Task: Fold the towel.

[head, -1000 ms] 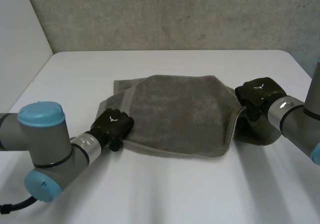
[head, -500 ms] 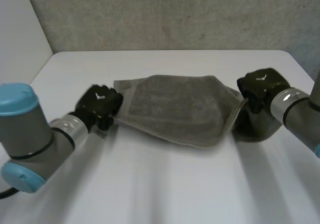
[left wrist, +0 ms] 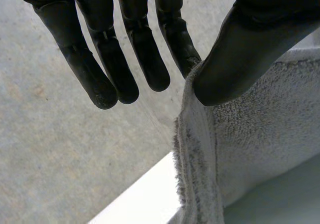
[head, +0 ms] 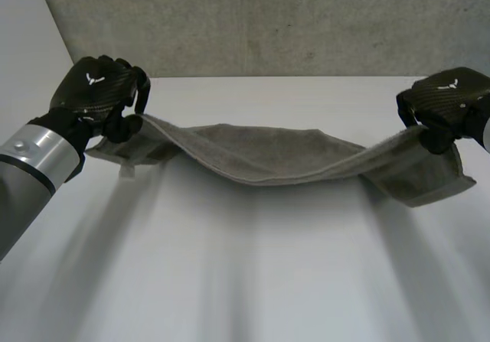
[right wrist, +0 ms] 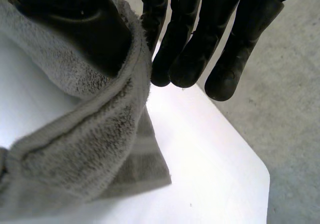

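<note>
Currently the left hand (head: 98, 91) sits at the upper left of the head view and the right hand (head: 446, 99) at the upper right, well apart, with the grey towel (head: 283, 152) strung between them as a long, narrow band across the middle of the frame. The band dips at its centre toward the white table (head: 253, 273); whether the low part touches the tabletop I cannot tell. Loose cloth hangs beneath each hand, a larger flap at the right end and a smaller one at the left. Behind the table stands a rough grey wall (head: 268, 21). In the left wrist view the thumb (left wrist: 245, 53) presses the towel's hemmed edge against the nearest of the fingers (left wrist: 176, 41), so this hand is pinching the towel at one end, while its other fingers extend straight and free of the cloth. In the right wrist view the thumb (right wrist: 92, 26) bears down on the towel's thick edge, trapping it against the neighbouring fingers (right wrist: 155, 13), so the right hand likewise grasps the towel at the opposite end, the cloth draping away below the palm over the table.
</note>
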Robot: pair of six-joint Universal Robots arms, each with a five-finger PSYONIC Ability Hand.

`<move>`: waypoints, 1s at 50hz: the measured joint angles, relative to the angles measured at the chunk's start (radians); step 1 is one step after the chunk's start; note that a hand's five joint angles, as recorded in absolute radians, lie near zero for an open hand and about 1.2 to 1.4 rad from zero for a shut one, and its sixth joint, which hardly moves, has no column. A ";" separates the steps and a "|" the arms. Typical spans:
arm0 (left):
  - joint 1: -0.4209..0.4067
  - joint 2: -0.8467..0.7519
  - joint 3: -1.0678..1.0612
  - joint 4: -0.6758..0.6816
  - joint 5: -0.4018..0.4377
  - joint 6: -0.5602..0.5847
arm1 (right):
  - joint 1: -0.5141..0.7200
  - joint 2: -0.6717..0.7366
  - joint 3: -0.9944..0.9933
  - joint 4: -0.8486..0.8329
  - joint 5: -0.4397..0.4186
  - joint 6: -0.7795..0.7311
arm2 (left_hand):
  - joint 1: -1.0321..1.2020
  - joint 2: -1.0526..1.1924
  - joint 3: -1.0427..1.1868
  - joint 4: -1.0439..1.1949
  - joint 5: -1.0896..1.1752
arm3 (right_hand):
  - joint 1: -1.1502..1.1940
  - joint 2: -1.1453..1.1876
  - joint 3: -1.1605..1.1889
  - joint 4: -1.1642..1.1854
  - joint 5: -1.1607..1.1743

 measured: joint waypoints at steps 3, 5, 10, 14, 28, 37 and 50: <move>0.003 -0.038 0.003 0.004 0.001 0.010 | -0.015 0.011 0.008 0.004 -0.001 -0.047 | 0.001 0.002 0.000 0.000 0.000 | 0.000 0.000 0.000 -0.001 0.000; 0.005 -0.070 0.012 0.005 0.001 0.020 | -0.022 0.026 0.009 0.003 0.001 -0.084 | 0.003 0.002 0.000 0.000 0.000 | 0.000 0.000 0.000 0.000 0.000; 0.006 -0.178 0.067 0.006 -0.001 0.064 | -0.026 0.085 -0.013 -0.010 0.001 -0.162 | 0.004 0.003 0.000 0.000 0.000 | 0.000 0.000 0.000 0.000 0.000; -0.003 -0.296 0.165 0.002 -0.009 0.114 | -0.018 0.173 -0.077 -0.031 0.002 -0.189 | 0.004 0.003 0.001 0.000 0.000 | 0.000 0.000 0.000 0.000 0.000; -0.061 -0.716 0.681 -0.022 -0.084 0.160 | 0.044 0.525 -0.388 -0.147 0.057 -0.224 | 0.004 0.003 0.003 0.000 0.000 | 0.000 0.000 0.000 0.000 0.000; -0.081 -0.922 0.943 -0.048 -0.096 0.161 | 0.059 0.748 -0.563 -0.165 0.095 -0.309 | 0.004 0.003 0.004 0.000 0.000 | 0.000 0.000 0.000 0.000 0.000; -0.097 -1.069 1.098 -0.048 -0.099 0.247 | 0.061 0.902 -0.710 -0.287 0.133 -0.317 | 0.004 0.003 0.004 0.000 0.000 | 0.000 0.000 0.000 0.000 0.000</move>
